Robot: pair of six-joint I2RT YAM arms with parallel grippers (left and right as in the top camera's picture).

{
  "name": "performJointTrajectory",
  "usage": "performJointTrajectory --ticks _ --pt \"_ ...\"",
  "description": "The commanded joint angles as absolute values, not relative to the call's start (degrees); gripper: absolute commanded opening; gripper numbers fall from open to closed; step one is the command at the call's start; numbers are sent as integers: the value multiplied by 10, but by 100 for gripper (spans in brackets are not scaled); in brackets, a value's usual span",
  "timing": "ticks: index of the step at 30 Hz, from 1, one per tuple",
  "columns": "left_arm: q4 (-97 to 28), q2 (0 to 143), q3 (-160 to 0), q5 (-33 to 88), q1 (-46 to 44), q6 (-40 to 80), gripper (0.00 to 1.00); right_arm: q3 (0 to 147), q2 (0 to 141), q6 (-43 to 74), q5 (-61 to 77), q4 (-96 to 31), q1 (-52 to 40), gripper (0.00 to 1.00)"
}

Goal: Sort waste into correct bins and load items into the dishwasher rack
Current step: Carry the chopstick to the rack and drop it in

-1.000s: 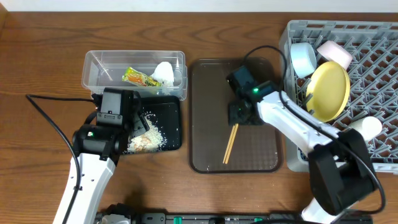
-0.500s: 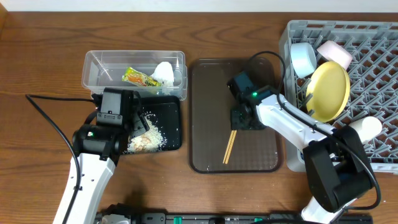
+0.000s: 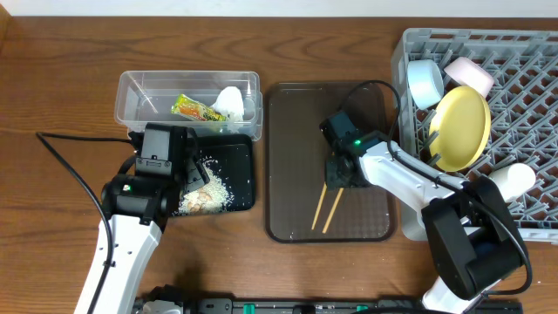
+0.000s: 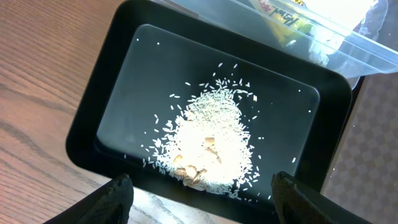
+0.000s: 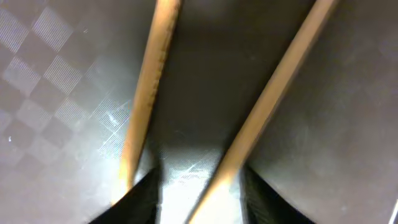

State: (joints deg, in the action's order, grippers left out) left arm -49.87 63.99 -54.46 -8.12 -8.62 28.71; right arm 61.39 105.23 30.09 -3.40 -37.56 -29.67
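The chopsticks [image 5: 152, 68], parallel before, now splay into a V on the brown tray [image 3: 288, 131]. The right gripper [image 5: 196, 199] has narrowed astride the right-hand one; I cannot tell if it grips. The left gripper [image 4: 202, 202] stays wide open, empty, over the rice [image 4: 211, 149].

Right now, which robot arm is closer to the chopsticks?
Right. Its tool is down at the chopsticks on the brown tray. The left tool hangs over the black tray of rice, well off to the side.
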Motion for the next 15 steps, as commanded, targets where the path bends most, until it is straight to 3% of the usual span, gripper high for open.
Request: performJointTrajectory --ticks 1,3,9,15 --pt "-501 641 -550 -90 -83 293 74 600 1062 312 -13 -375 -291 24" --pt "-501 641 -550 -90 -83 293 74 603 1062 312 -10 -375 -286 14" --pt "-501 641 -550 -90 -83 293 74 639 1047 293 -6 -409 -249 1" --pt "-501 641 -550 -90 -83 293 74 741 1012 185 31 -498 -182 1"
